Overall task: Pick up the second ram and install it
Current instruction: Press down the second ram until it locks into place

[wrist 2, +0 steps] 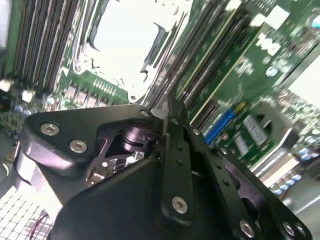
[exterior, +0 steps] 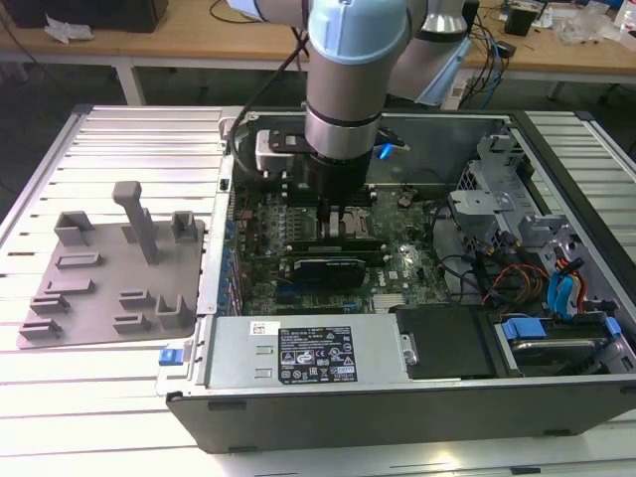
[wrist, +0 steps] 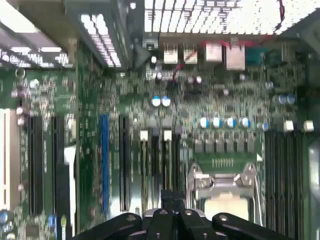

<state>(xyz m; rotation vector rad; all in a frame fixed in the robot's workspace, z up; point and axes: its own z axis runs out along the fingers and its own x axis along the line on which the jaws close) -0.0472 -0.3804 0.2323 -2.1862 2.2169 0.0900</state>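
My gripper (exterior: 323,211) hangs tip-down inside the open computer case, over the memory slots beside the silver processor socket (exterior: 350,224). Its two black fingers (wrist: 170,201) are pressed together, and the tips rest at the top of the long dark slots (wrist: 160,160) in both wrist views. In the exterior view a thin green strip, the second ram (exterior: 333,242), stands edge-up in the slots just under the tips. The fingers do not pinch it; I cannot tell whether they touch its top edge. The socket (wrist 2: 125,40) shows bright beyond the fingers (wrist 2: 170,107).
The motherboard (exterior: 397,268) lies in the case, with a black card (exterior: 323,268) nearer the power supply (exterior: 308,353). Cables and blue drive bays (exterior: 556,298) crowd the exterior view's right. A grey holder tray (exterior: 114,268) sits on the slatted table at the exterior view's left.
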